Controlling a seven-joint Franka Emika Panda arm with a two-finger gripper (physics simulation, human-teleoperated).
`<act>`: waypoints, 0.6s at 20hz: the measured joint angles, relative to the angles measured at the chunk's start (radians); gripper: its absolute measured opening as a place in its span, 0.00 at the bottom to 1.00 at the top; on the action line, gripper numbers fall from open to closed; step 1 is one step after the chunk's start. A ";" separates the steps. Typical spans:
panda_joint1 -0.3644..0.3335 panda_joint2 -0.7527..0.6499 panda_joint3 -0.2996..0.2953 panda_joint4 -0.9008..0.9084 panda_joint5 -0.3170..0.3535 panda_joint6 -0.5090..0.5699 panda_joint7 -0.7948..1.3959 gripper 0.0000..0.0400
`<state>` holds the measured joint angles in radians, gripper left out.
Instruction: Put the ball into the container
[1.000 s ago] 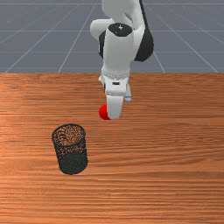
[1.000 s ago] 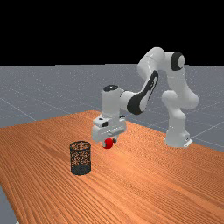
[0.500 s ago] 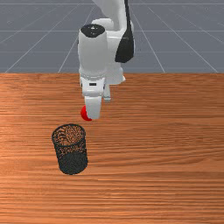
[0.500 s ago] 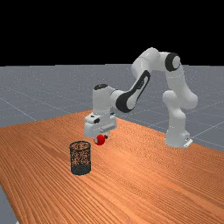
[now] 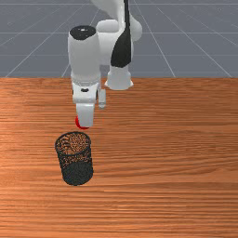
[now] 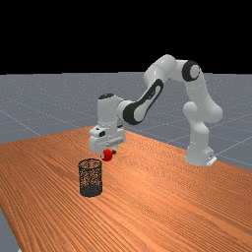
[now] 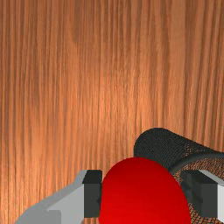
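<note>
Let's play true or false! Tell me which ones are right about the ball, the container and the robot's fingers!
1. The ball is red. True.
2. The ball is lying inside the container. False: it is outside, held between the fingers.
3. The container stands upright on the table. True.
4. The fingers are touching nothing. False: both touch the ball.
5. The table is blue. False: it is orange-brown.
</note>
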<state>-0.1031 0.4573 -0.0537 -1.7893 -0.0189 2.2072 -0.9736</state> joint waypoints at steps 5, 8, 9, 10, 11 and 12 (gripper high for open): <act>0.016 0.083 -0.010 0.138 -0.026 -0.054 0.028 0.67; 0.010 0.067 -0.004 0.139 -0.011 -0.045 0.019 0.67; 0.010 0.059 -0.004 0.135 -0.011 -0.045 0.018 0.67; 0.011 0.054 -0.004 0.140 -0.011 -0.056 0.018 0.67; 0.011 0.048 -0.004 0.142 -0.011 -0.063 0.017 0.67; 0.011 0.048 -0.004 0.153 -0.012 -0.082 0.017 0.67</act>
<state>-0.0921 0.5049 -0.0580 -1.6360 -0.0309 2.1250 -0.9561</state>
